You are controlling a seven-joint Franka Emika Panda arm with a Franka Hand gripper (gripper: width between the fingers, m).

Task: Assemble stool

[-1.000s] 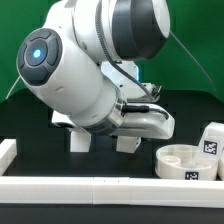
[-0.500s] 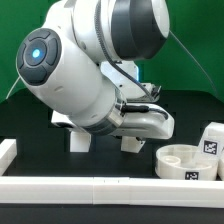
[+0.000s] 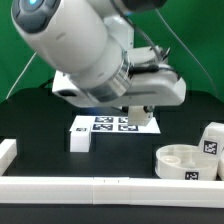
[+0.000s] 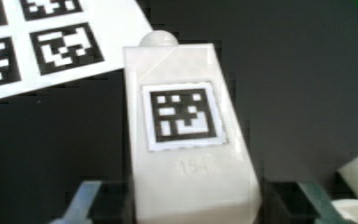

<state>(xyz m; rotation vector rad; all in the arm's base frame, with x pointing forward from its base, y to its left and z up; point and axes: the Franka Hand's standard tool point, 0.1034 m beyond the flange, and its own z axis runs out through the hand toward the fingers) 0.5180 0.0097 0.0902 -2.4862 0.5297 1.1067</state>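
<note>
My gripper [image 3: 140, 112] is shut on a white stool leg [image 4: 179, 115] and holds it above the table, near the marker board [image 3: 108, 125]. In the wrist view the tagged leg runs between my two fingers [image 4: 83, 203], with my gripper [image 4: 201, 203] at its near end. A second leg [image 3: 80, 138] stands on the table at the exterior view's left. The round dish-like seat [image 3: 185, 160] lies at the exterior view's right, and a third tagged leg [image 3: 212, 139] stands behind it.
A long white rail [image 3: 90, 186] runs along the front, with a short rail [image 3: 7, 152] at the left end. The marker board's corner also shows in the wrist view [image 4: 43, 45]. A green backdrop stands behind.
The arm has risen and swung up from its low pose. The leg that stood under the gripper has left the table and now hangs in the gripper. The marker board is uncovered.
</note>
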